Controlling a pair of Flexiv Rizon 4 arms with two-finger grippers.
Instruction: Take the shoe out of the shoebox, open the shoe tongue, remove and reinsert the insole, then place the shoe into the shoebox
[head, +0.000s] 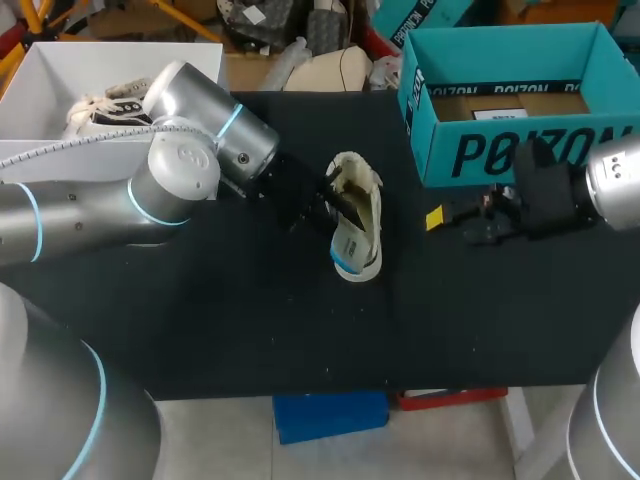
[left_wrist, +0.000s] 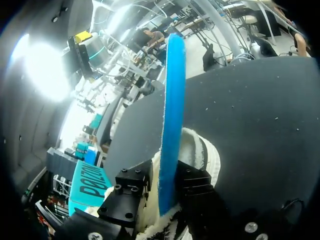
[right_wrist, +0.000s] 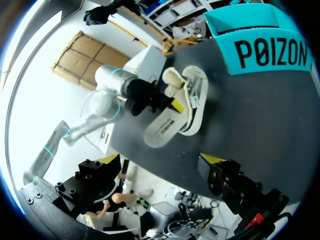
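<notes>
A cream fleece-lined shoe lies on the black table at its middle. Its insole, white on top and blue underneath, sticks partly out of the shoe. My left gripper is at the shoe's opening. In the left wrist view the insole stands on edge between the black fingers of that gripper, with a thin gap on one side, above the shoe. My right gripper hovers open and empty in front of the teal shoebox, to the right of the shoe.
The teal shoebox stands open at the back right with a brown sheet inside. A white box at the back left holds another shoe. The table's front half is bare black cloth.
</notes>
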